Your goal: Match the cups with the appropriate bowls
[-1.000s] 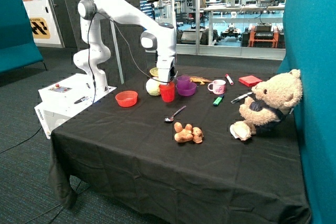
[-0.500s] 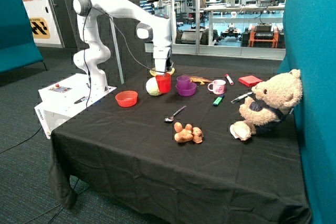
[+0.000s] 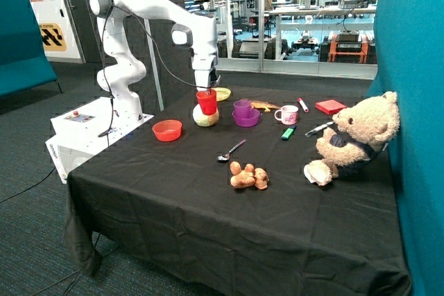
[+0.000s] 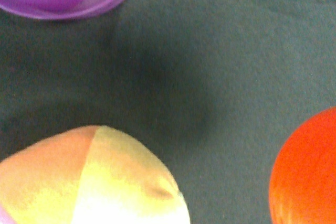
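Hand (image 3: 206, 93) pinching the red cup (image 3: 206, 102) aloft above the table (image 3: 208, 199); carry it level toward the red-orange bowl (image 3: 167, 130) at its 8 o'clock, clearing the ball (image 3: 205, 117).

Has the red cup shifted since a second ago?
Yes. The red cup, held up by the end effector, has moved away from the purple bowl toward the red-orange bowl.
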Available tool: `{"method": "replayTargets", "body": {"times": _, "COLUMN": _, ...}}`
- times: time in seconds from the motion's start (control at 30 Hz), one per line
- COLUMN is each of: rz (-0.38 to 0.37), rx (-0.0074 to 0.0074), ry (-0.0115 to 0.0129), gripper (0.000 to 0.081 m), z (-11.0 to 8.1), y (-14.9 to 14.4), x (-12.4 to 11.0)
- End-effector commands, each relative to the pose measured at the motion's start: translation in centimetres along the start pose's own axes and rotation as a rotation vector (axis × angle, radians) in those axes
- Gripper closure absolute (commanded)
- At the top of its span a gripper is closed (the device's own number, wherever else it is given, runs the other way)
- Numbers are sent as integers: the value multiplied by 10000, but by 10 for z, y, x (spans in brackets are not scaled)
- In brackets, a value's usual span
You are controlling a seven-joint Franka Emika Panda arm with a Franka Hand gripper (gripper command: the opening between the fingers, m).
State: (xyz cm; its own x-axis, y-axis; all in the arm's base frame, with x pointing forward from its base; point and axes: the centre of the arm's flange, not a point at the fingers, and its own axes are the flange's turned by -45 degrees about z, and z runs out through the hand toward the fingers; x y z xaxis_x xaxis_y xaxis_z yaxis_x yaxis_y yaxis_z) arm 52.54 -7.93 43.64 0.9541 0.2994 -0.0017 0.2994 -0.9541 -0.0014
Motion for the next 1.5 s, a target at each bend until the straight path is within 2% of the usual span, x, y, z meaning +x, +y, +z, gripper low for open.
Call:
{"method": "replayTargets", "body": {"times": 0.0, "rz": 986, "rx": -13, "ry": 17, "gripper": 808, "z": 1, "y": 6, "x": -22}}
{"method": "replayTargets", "body": {"times": 0.2, "rz": 1347, "rx": -13, "ry": 18, "gripper": 808, "z": 2, "y": 7, "x": -34}}
{"method": "replayTargets", "body": {"times": 0.47, "rz": 1482, "rx": -13, "ry": 18, "gripper": 808, "z": 1, "y": 0, "x": -55}}
{"method": "replayTargets", "body": {"times": 0.67, "rz": 1596, "rx": -13, "ry": 18, "gripper": 808, "z": 6, "y": -2, "x": -72}}
{"method": "replayTargets", "body": {"times": 1.2, "rz": 2773, "rx": -12, "ry": 19, "gripper": 808, "z": 18, "y": 23, "x": -113}}
{"method": "replayTargets", "body": {"times": 1.47, "rz": 2682, "rx": -12, "ry": 19, "gripper": 808, "z": 28, "y": 16, "x": -130}}
